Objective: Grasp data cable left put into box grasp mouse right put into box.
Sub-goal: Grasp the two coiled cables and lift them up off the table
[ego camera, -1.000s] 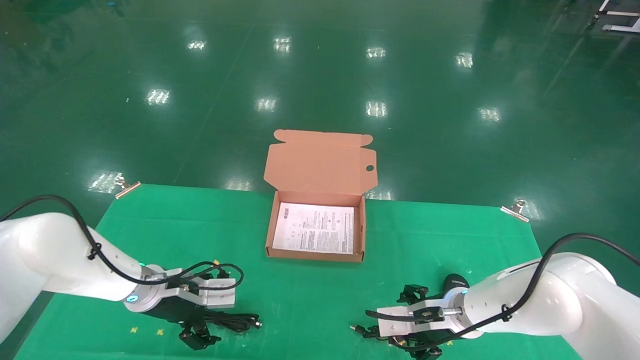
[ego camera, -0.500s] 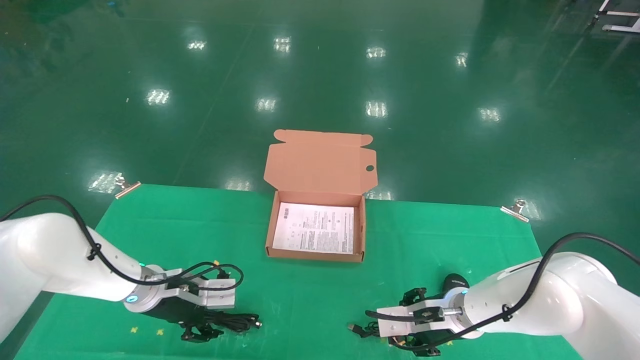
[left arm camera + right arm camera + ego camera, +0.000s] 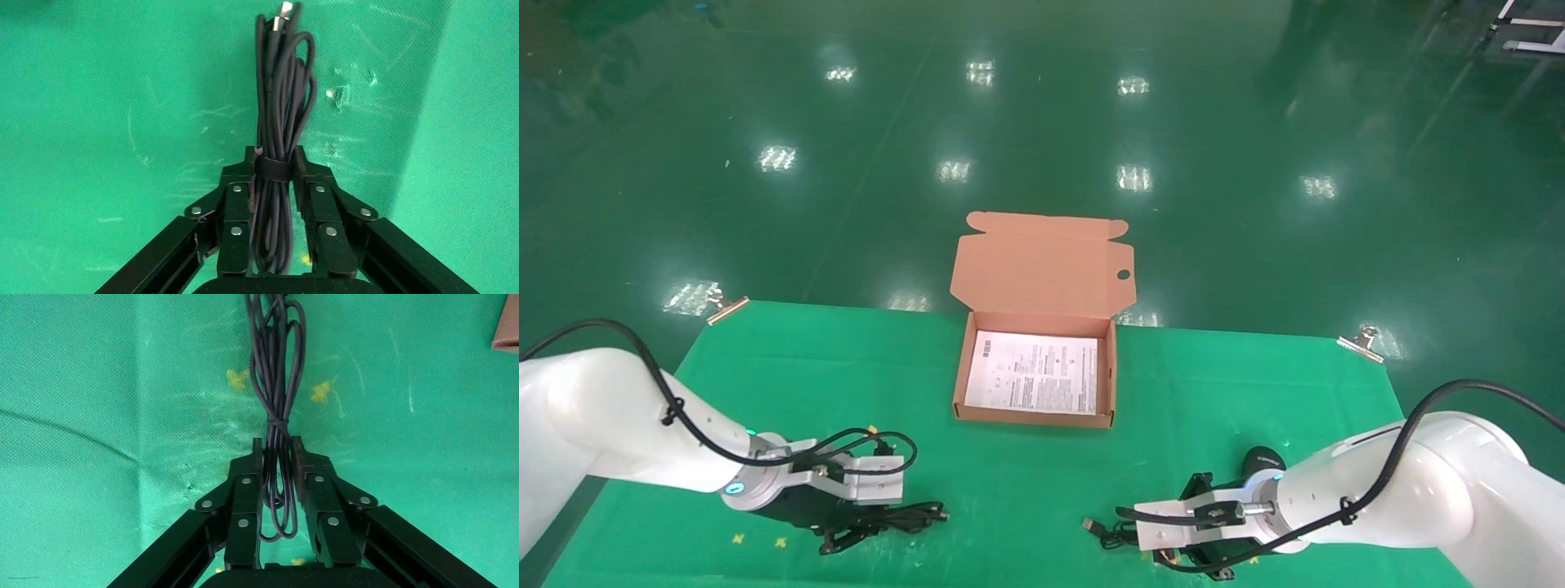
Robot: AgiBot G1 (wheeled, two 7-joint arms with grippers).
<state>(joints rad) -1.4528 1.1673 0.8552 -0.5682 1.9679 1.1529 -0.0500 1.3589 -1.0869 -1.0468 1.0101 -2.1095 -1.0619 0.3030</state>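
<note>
Your left tool (image 3: 272,177) is still closing on the data cable (image 3: 276,122), right at the tie in its middle. The bundle lies on the green bench (image 3: 1009,482) at about 8 o'clock from the box (image 3: 964,371).

Your right tool (image 3: 276,456) is still closing on the mouse's thin cord (image 3: 275,404), not on the mouse (image 3: 1261,459) itself. The mouse sits on the bench at about 4 o'clock from the box, just beside your right arm.

Watch out here. If you lift by the cord, the mouse will likely hang and swing, and it could bump the box wall or drag along the bench. The thin cord could also slip out of the tool. The long ends of the data cable may droop and catch on the box edge.

The box is open, with its lid standing up. A white sheet (image 3: 1034,382) lies inside. It has printing on it, but the words are too small to read. I see no brand names.
</note>
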